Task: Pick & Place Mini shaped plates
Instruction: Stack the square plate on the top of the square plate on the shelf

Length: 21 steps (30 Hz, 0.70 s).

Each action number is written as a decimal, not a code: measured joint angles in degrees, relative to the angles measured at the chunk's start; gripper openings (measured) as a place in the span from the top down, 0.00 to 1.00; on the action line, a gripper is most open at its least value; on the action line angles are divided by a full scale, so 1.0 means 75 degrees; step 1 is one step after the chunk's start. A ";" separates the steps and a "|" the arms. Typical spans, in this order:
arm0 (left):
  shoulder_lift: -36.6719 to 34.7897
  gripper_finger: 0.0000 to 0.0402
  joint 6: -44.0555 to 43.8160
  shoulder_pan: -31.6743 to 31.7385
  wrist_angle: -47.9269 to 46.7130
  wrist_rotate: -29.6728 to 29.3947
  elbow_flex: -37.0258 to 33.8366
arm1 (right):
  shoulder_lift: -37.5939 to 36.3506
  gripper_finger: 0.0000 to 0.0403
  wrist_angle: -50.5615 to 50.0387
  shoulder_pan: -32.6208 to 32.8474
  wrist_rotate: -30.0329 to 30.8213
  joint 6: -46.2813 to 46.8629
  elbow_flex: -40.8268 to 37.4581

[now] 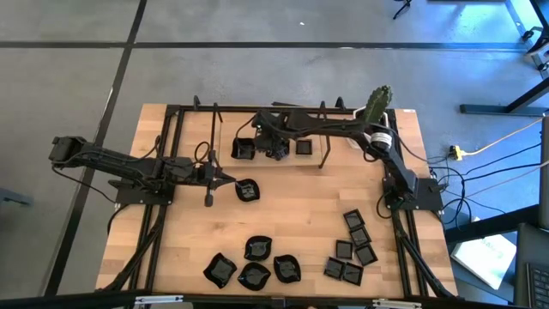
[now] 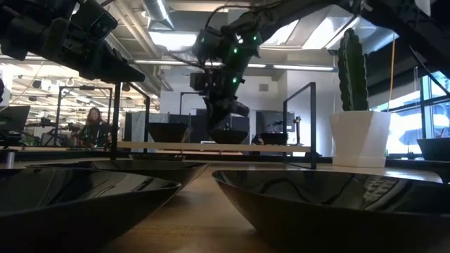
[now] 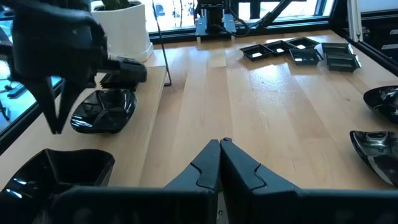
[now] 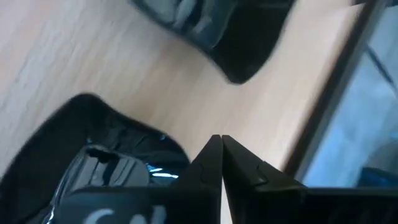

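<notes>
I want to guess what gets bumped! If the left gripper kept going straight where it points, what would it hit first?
Probably the wavy black plate just ahead of the shut left gripper, though the height is unclear.

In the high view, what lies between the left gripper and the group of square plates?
One wavy plate lies just past the shut left gripper; beyond it, only bare wood up to the square plates.

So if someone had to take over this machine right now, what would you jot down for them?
Left gripper: shut, empty, mid-table beside one wavy-rimmed glossy black mini plate.
Right gripper: shut, empty, at the far edge over the rack, next to a rounded black dish; a small square black dish lies nearby.
Done, apparently: those two far-edge dishes placed.
Left: four wavy black dishes at the near edge, six square black dishes near right, plus the mid-table one.
White pot with the green cactus stays put.
</notes>
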 joint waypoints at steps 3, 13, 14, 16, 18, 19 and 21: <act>-0.0001 0.99 0.0003 -0.0001 -0.0004 0.0000 0.0000 | -0.0389 0.99 -0.0080 0.0164 -0.0271 0.0289 0.0000; 0.0000 0.98 -0.0044 0.0002 -0.0060 0.0000 0.0000 | -0.3780 0.99 -0.1033 0.0177 -0.4493 0.2375 -0.0778; 0.0000 0.99 -0.0048 0.0002 -0.0064 0.0000 0.0000 | -0.4200 0.99 -0.1015 0.0235 -0.5021 0.2588 -0.1096; 0.0000 0.99 -0.0048 0.0002 -0.0061 0.0000 0.0000 | -0.5046 0.99 -0.1101 0.0371 -0.5843 0.2921 -0.1854; 0.0000 0.99 -0.0053 0.0002 -0.0061 0.0000 0.0000 | -0.5989 0.99 -0.1106 0.0577 -0.6176 0.3249 -0.2873; 0.0000 0.99 -0.0062 0.0002 -0.0061 0.0000 0.0000 | -0.6449 0.99 -0.1018 0.0716 -0.6177 0.3425 -0.3441; 0.0000 0.99 -0.0116 0.0002 -0.0061 -0.0001 0.0000 | -0.7392 0.99 -0.0701 0.1059 -0.5849 0.3828 -0.4648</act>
